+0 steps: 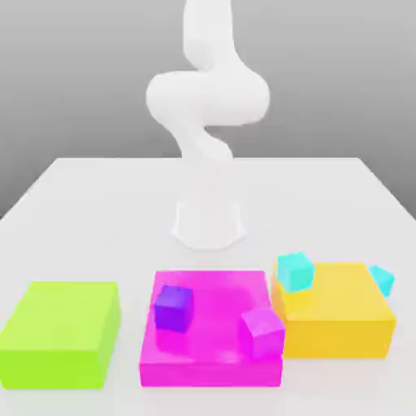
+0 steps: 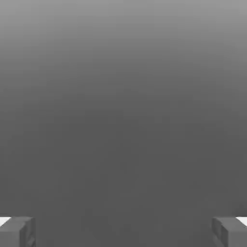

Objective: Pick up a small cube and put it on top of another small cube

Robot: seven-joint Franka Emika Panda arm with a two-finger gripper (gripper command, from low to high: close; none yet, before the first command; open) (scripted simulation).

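Note:
Several small cubes lie at the front of the table. A purple cube (image 1: 173, 307) and a pink cube (image 1: 262, 331) rest on a flat magenta block (image 1: 213, 357), the pink one at its edge toward the exterior view's right. A cyan cube (image 1: 295, 270) sits on a yellow block (image 1: 341, 321), and a second cyan cube (image 1: 381, 279) lies tilted at that block's far right edge. In the hand view my gripper (image 2: 123, 231) is open; its grey fingertips (image 2: 17, 231) stand wide apart with only plain grey background between them. It is nowhere near the cubes.
A green block (image 1: 61, 331) lies at the exterior view's left, beside the magenta one. The arm's white base (image 1: 209, 219) stands mid-table behind the blocks, and its links (image 1: 207, 97) rise out of the top of the picture. The white table (image 1: 97, 211) stretches around them.

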